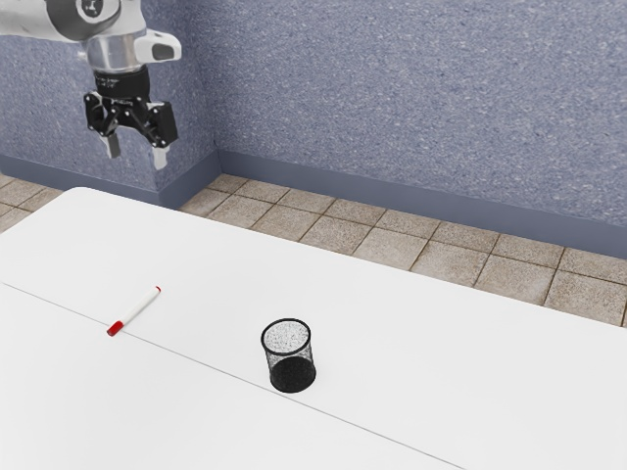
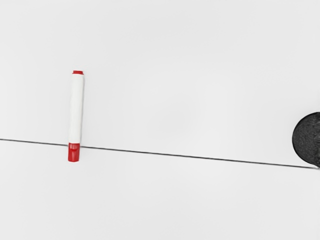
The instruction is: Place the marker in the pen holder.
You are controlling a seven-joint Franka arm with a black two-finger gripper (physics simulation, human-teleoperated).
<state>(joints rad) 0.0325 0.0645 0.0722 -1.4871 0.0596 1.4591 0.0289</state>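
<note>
One black mesh pen holder (image 1: 293,376), round-rimmed and tapering, stands upright on my smooth white table (image 1: 441,382). Well apart, the slim white marker (image 1: 139,305), red at both ends, lies across the dark seam (image 1: 211,367). Raised higher, my gripper (image 1: 136,153) has its fingers wide apart. The arm's round emblem (image 1: 92,7) is too small to read. Beyond: brown floor tiles (image 1: 392,249), speckled blue wall (image 1: 392,98).

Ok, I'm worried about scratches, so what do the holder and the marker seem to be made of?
The holder looks like black metal mesh, probably painted: light shows through its side in fine specks below a solid dark rim. Coated plastic mesh is possible. The marker looks like smooth plastic, judging by its even white barrel and clean-edged red ends.
</note>
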